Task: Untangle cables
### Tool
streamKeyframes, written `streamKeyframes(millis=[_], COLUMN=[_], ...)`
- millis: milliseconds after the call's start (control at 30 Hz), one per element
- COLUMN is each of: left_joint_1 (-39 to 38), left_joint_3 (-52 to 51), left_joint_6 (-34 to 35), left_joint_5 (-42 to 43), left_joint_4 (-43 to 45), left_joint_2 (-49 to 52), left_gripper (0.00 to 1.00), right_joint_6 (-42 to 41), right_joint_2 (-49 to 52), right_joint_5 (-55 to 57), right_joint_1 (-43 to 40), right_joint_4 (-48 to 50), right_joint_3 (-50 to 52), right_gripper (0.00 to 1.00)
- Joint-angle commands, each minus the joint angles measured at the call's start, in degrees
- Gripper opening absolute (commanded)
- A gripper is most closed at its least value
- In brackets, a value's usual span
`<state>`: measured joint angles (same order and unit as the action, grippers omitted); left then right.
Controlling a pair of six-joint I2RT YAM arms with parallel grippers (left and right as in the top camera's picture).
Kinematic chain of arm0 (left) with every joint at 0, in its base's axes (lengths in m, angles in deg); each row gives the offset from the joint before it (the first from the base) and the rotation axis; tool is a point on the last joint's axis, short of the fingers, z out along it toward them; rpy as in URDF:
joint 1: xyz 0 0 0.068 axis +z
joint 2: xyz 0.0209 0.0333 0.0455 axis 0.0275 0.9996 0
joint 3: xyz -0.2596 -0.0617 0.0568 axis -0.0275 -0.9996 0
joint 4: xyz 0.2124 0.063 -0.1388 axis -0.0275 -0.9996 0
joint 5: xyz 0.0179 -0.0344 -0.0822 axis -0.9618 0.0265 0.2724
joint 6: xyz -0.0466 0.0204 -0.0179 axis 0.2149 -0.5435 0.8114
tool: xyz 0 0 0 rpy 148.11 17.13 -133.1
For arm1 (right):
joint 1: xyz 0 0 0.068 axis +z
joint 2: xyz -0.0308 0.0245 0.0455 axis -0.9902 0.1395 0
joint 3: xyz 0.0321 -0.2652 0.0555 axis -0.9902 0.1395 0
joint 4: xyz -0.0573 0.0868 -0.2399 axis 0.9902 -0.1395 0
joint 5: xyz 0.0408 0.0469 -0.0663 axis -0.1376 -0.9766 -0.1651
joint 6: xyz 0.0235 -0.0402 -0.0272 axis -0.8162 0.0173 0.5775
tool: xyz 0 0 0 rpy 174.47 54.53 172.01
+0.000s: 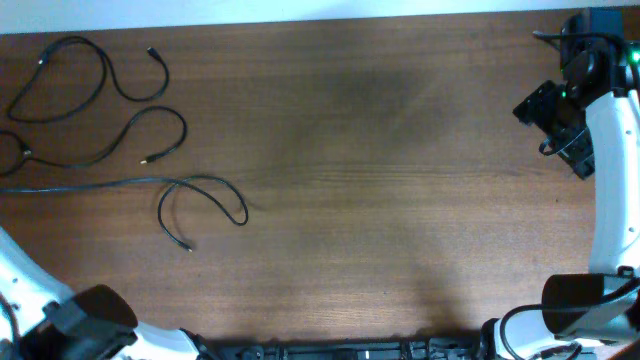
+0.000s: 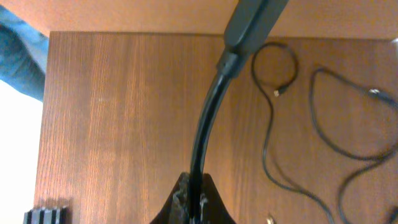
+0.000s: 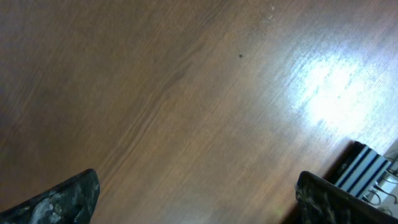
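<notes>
Three thin black cables lie apart at the table's left in the overhead view: one looping at the top, one wavy in the middle, one with a loop lower down. My left gripper is at the front left corner, holding the end of the lower cable. In the left wrist view its fingers are shut, with a black cable held between them, its plug end running up; cables lie to the right. My right gripper is at the far right, open and empty above bare wood.
The wooden table fills the view. The table's left edge shows in the left wrist view, with blue cloth beyond it. A ribbed black part sits by the right gripper.
</notes>
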<state>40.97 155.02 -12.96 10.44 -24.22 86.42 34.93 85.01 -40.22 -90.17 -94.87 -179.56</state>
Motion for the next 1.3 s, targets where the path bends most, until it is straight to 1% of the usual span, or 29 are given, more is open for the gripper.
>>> streamKeyframes(millis=[0, 33, 133, 167, 200, 300, 333, 367, 433, 467, 500, 533, 600, 633, 667, 700, 767, 800, 833, 867, 967, 1000, 1033, 1100, 1167, 1200, 1233, 1267], left_joint_1=[0.2, 0.2, 0.2, 0.3, 0.6, 2.0, 2.2, 2.3, 2.3, 2.2, 1.5, 0.6, -1.6, -2.6, -3.2, -3.2, -2.6, -1.9, -1.4, -0.8, -0.2, -0.2, -0.2, -0.2, -0.2, -0.2, -0.2, -0.2], left_joint_3=[-8.2, -8.9, -9.0, -9.0, -9.0, -9.0, -9.0, -9.0, -9.0, -9.0, -9.1, -9.6, -11.2, -13.1, -15.9, -17.7, -23.5, -27.2, -29.7, -32.5, -37.6, -38.7, -39.5, -40.7, -40.7, -40.7, -40.7, -40.7], left_joint_6=[1.2, 1.2, 1.1, 1.1, 1.1, 1.1, -1.2, -7.7, -15.8, -18.7, -23.2, -26.9, -28.0, -27.9, -25.7, -22.4, -11.7, -9.6, -9.7, -9.7, -9.7, -9.7, -9.7, -9.7, -9.7, -9.7, -10.0, -10.4], left_joint_5=[-3.1, -4.5, -8.9, -9.3, -9.3, -8.5, -6.1, 0.9, 18.2, 23.1, 31.8, 35.7, 32.9, 29.5, 23.8, 20.7, 14.9, 12.8, 12.5, 12.6, 12.6, 12.6, 12.6, 12.5, 12.6, 12.4, 11.9, 11.6], left_joint_4=[10.9, 13.0, 15.7, 16.5, 16.6, 17.3, 18.4, 20.9, 20.7, 19.8, 17.1, 15.8, 14.4, 15.1, 18.3, 19.7, 22.0, 26.3, 30.1, 33.3, 38.6, 39.9, 41.0, 41.7, 41.7, 41.8, 41.7, 41.3], left_joint_2=[3.7, 5.4, 11.3, 14.4, 16.1, 19.3, 19.3, 19.3, 19.3, 19.3, 19.3, 19.3, 19.3, 19.3, 19.3, 19.3, 19.3, 19.3, 19.4, 19.5, 19.6, 19.6, 19.6, 19.8, 21.0, 23.2, 24.0, 24.0], left_gripper=[0.00, 0.00, 0.00, 0.09, 0.13, 0.47, 0.63, 0.74, 0.75, 0.75, 0.73, 0.71, 0.71, 0.75, 0.86, 0.84, 0.84, 0.84, 0.86, 0.84, 0.84, 0.84, 0.80, 0.75, 0.73, 0.63, 0.38, 0.25], right_joint_6=[0.4, 0.4, 0.4, 0.4, 0.4, 0.4, 0.4, 0.4, 0.4, 0.4, 0.4, 0.4, 0.4, 0.4, 0.4, 0.4, 0.4, 0.4, 0.4, 0.4, 0.4, 0.4, 0.4, 0.4, 0.4, 0.4, 0.4, 0.4], right_joint_2=[-0.3, -0.3, -0.3, -0.3, -0.3, -0.3, -0.3, -0.3, -0.3, -0.3, -0.3, -0.3, -0.3, -0.3, -0.3, -0.3, -0.3, -0.3, -0.3, -0.3, -0.3, -0.3, -0.3, -0.3, -0.3, -0.3, -0.3, -0.3], right_joint_5=[0.9, 0.9, 0.9, 0.9, 0.9, 0.9, 0.9, 0.9, 0.9, 0.9, 0.9, 0.9, 0.9, 0.9, 0.9, 0.9, 0.9, 0.9, 0.9, 0.9, 0.9, 0.9, 0.9, 0.9, 0.9, 0.9, 0.9, 0.9], right_joint_1=[-0.1, -0.1, -0.1, -0.1, -0.1, -0.1, -0.1, -0.1, -0.1, -0.1, -0.1, -0.1, -0.1, -0.1, -0.1, -0.1, -0.1, -0.1, -0.1, -0.1, -0.1, -0.1, -0.1, -0.1, -0.1, -0.1, -0.1, -0.1], right_joint_4=[-0.2, -0.2, -0.2, -0.2, -0.2, -0.2, -0.2, -0.2, -0.2, -0.2, -0.2, -0.2, -0.2, -0.2, -0.2, -0.2, -0.2, -0.2, -0.2, -0.2, -0.2, -0.2, -0.2, -0.2, -0.2, -0.2, -0.2, -0.2], right_joint_3=[-0.1, -0.1, -0.1, -0.1, -0.1, -0.1, -0.1, -0.1, -0.1, -0.1, -0.1, -0.1, -0.1, -0.1, -0.1, -0.1, -0.1, -0.1, -0.1, -0.1, -0.1, -0.1, -0.1, -0.1, -0.1, -0.1, -0.1, -0.1], right_gripper=[0.98, 0.98, 0.98, 0.98, 0.98, 0.98, 0.98, 0.98, 0.98, 0.98, 0.99, 0.98, 0.98, 0.98, 0.99, 0.98, 0.99, 0.98, 0.98, 0.98, 0.98, 0.98, 0.98, 0.98, 0.98, 0.98, 0.98, 0.98])
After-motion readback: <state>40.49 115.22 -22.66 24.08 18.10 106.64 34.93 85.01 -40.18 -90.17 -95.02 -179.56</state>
